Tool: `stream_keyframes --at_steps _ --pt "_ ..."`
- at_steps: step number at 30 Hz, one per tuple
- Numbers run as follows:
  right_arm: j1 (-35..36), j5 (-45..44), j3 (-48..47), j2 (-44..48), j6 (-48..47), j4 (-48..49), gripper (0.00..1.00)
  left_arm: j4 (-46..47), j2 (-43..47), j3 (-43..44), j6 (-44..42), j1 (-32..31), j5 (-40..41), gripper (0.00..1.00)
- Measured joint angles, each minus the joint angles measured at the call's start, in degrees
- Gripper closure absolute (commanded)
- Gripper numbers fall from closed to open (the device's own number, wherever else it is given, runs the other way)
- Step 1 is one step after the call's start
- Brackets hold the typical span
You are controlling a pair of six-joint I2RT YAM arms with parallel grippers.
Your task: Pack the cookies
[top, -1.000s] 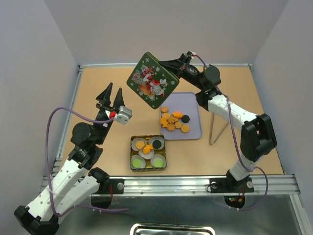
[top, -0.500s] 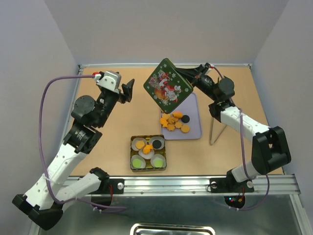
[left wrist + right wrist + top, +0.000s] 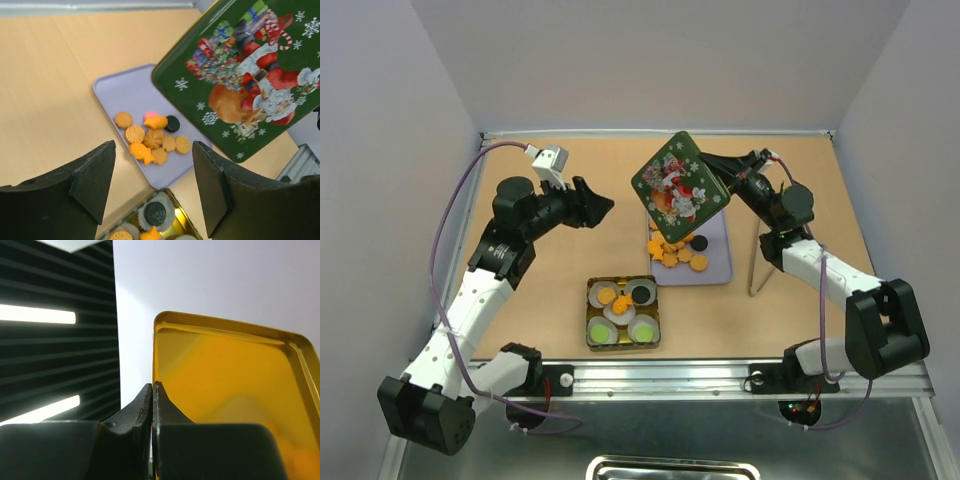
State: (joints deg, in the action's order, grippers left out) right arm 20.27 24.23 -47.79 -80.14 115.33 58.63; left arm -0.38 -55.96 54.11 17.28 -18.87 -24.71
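Two tools: left tool (image 3: 599,206) spread, empty; right tool (image 3: 152,390) pinching lid (image 3: 680,190) rim.
Cookies (image 3: 672,250): heaped on lilac tray (image 3: 716,264), partly under raised lid.
Bearing: right of, below left tool.

Mostly orange cookies (image 3: 672,252) on lilac tray (image 3: 716,264)

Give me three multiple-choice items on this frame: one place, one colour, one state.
1. Where do the loose cookies lie? A the lavender tray; B a bowl; C the floor.
2. The tin lid has a printed face that is mostly: A blue; B green; C white.
3. The left gripper is: A open, empty; B shut on a cookie; C shut on a cup.
Key: A, the pile sits on the tray; B, green surrounds its picture; A, its fingers stand apart with nothing between.
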Motion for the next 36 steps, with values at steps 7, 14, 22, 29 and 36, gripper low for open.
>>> stream_keyframes --at_steps 7,14,22,29,36 --pt "-13.2 3.0 7.5 4.9 0.0 0.5 1.0 -9.6 -0.5 -1.7 1.3 0.5 -0.2 0.36" --pt "-21.0 9.1 7.5 5.1 0.0 0.8 1.0 -20.1 -0.6 -6.1 -1.1 -0.1 1.3 0.36" --pt "-22.1 13.2 9.4 7.1 0.0 1.4 1.0 -23.6 -3.8 -8.0 -2.0 -7.0 1.2 0.35" --pt "-22.1 14.5 15.0 11.3 0.0 1.5 1.0 -22.2 -13.1 -8.0 -0.6 -12.3 0.5 0.36" --pt "-22.1 14.8 16.1 13.6 0.0 1.6 1.0 -21.2 -19.8 -6.3 -0.3 -15.6 2.6 0.37"
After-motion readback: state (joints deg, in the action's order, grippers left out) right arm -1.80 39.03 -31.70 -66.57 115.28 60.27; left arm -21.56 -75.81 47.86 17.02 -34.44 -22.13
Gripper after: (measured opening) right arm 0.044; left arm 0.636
